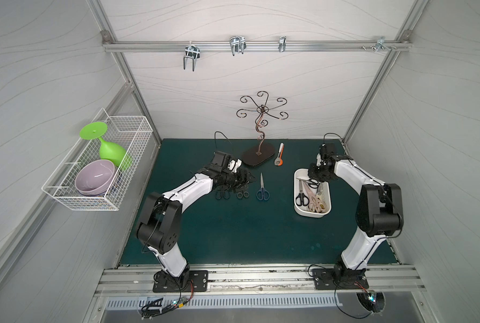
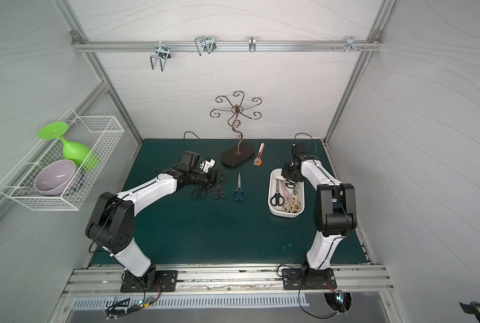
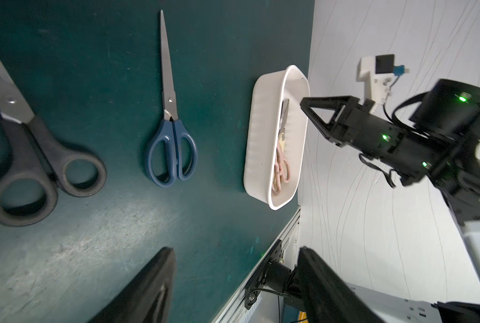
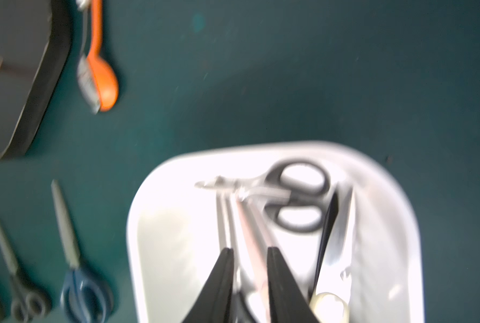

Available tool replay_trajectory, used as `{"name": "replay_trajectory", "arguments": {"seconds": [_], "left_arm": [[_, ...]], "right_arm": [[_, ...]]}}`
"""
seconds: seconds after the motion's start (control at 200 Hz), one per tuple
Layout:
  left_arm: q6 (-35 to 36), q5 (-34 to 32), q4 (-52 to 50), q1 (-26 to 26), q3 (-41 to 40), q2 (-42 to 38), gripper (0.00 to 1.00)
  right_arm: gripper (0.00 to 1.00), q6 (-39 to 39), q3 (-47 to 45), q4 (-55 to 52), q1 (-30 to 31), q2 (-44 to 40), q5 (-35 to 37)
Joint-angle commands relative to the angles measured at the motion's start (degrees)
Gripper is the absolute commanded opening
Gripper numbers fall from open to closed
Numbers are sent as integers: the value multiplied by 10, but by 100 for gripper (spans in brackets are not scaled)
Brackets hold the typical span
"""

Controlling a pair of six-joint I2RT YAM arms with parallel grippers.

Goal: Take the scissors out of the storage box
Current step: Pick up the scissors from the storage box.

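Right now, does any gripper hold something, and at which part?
The left gripper is open and empty. The right gripper is above the scissors in the storage box, also empty.

Legible text, labels, brands, numbers, signs: none. Scissors [image 3: 171, 145] and storage box [image 3: 257, 134]: no print that can be read on blades, handles or walls. The right wrist view is too blurred for any lettering to show
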Motion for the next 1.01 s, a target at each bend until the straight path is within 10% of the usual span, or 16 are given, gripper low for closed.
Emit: {"name": "replay_trajectory", "arguments": {"seconds": [0.0,1.0], "left_arm": [[2,23,20,2,35,21,73],[21,25,-8,9,13,3,73]], "right_arm": [[26,11,-39,-69,37,-45,27],[25,-39,-99,-84,92,-11,111]]}}
